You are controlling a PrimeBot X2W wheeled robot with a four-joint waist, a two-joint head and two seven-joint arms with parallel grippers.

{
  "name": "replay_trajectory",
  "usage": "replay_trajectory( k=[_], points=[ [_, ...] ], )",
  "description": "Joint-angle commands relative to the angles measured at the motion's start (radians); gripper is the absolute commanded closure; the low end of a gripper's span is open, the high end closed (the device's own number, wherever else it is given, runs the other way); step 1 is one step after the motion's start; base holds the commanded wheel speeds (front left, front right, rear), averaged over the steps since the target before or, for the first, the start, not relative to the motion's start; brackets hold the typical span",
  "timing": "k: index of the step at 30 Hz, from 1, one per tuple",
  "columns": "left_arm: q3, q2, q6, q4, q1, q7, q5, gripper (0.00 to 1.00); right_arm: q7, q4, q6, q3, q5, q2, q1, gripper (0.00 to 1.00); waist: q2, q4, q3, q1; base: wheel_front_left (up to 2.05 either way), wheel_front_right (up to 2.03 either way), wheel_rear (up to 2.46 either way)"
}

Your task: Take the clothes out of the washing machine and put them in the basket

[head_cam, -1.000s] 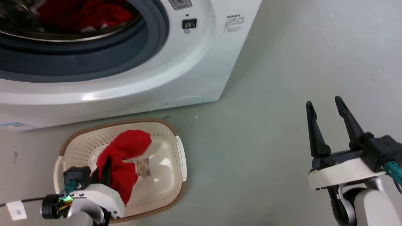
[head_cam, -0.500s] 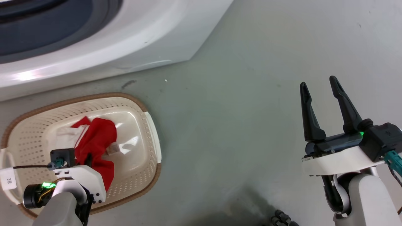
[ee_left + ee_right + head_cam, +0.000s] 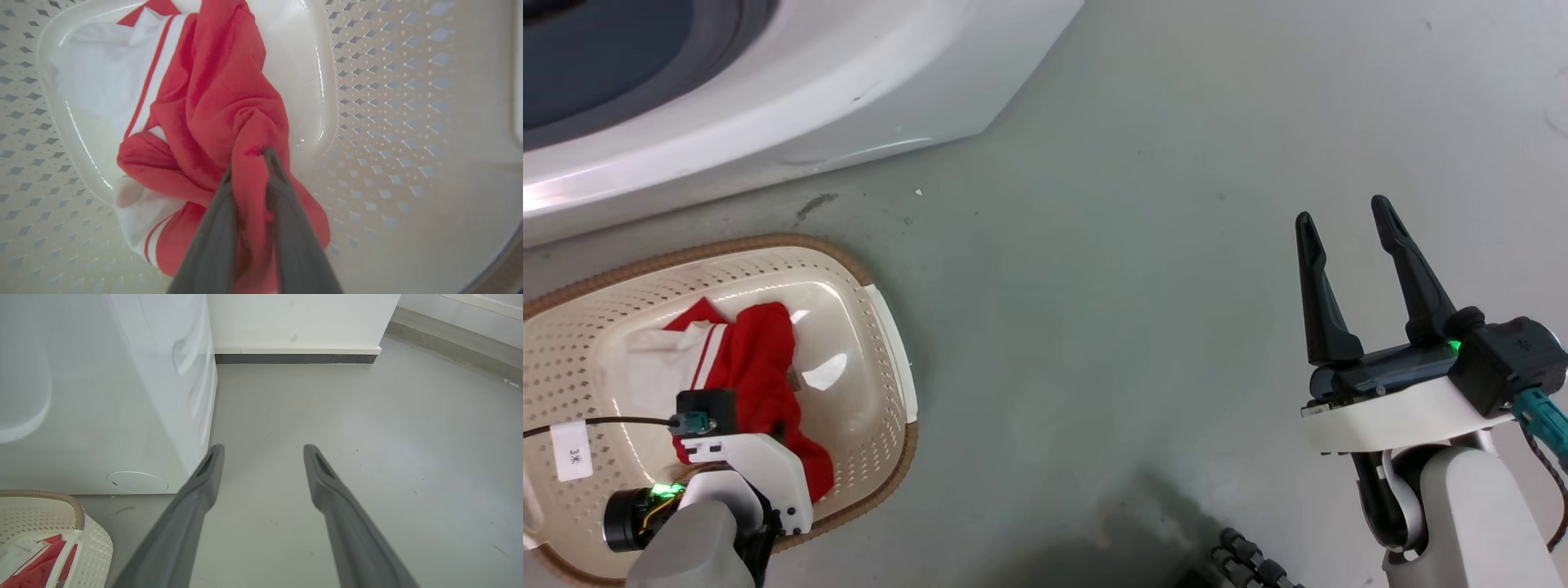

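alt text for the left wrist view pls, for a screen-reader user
The left claw, two dark grey fingers, is opening around a fold of a bright red soft fabric garment with white panels and striped trim. The garment bunches over the smooth base of a cream perforated plastic basket, whose holed walls surround it.

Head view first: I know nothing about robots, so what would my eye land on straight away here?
The bright red-and-white garment lying in the cream basket at lower left, with the left gripper opening around a fold of it. Next, the right gripper, open and empty above the grey floor at lower right, and the big white washing machine across the top left.
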Motion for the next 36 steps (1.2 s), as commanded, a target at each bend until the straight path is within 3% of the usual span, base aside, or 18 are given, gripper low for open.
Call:
replay_trajectory(
  k=[1, 12, 20, 36],
  points=[
    [0.001, -0.007, -0.001, 0.002, -0.009, -0.011, -0.001, 0.0, -0.002, 0.004, -0.001, -0.002, -0.006, 0.001, -0.014, 0.0, 0.0, 0.011, -0.021, -0.0002, 0.0, 0.0, 0.0],
    [0.014, -0.07, -0.006, -0.047, 0.053, -0.083, -0.013, 0.0, 0.017, 0.03, -0.001, -0.013, -0.04, 0.001, 0.034, 0.0, 0.0, 0.09, -0.234, -0.0002, 0.0, 0.0, 0.0],
    [0.107, -0.084, 0.058, -0.314, 0.176, -0.083, 0.037, 0.0, 0.048, 0.028, -0.001, -0.03, -0.056, 0.001, 0.085, 0.0, 0.0, 0.143, -0.369, -0.0002, 0.0, 0.0, 0.0],
    [0.311, -0.129, 0.086, -0.83, 0.316, -0.083, 0.221, 0.0, 0.094, -0.017, -0.001, -0.067, -0.059, 0.001, 0.171, 0.0, 0.0, 0.195, -0.49, -0.0002, 0.0, 0.0, 0.0]
  ],
)
